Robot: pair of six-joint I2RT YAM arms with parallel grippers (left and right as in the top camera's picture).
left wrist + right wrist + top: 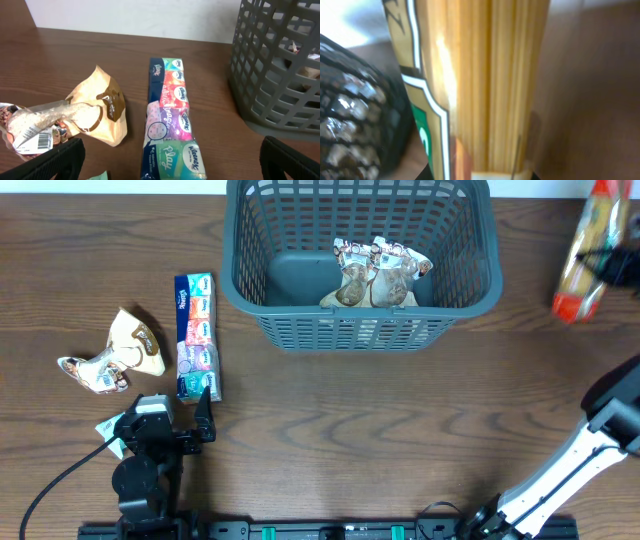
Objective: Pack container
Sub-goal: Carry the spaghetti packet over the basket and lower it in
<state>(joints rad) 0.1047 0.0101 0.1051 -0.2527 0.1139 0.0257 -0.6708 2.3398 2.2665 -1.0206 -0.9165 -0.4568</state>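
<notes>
Spaghetti packet point(485, 85) sits clamped in our right gripper point(603, 260); our left gripper point(165, 408) stands wide apart by the tissue pack point(196, 335), left of the container point(350, 330).

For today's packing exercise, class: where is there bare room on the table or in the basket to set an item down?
Free: the left half of the basket, beside its two snack packets; the table in front of it, right of the tissue pack. Crowded: far left, around the brown packets; far right, the held spaghetti packet.
</notes>
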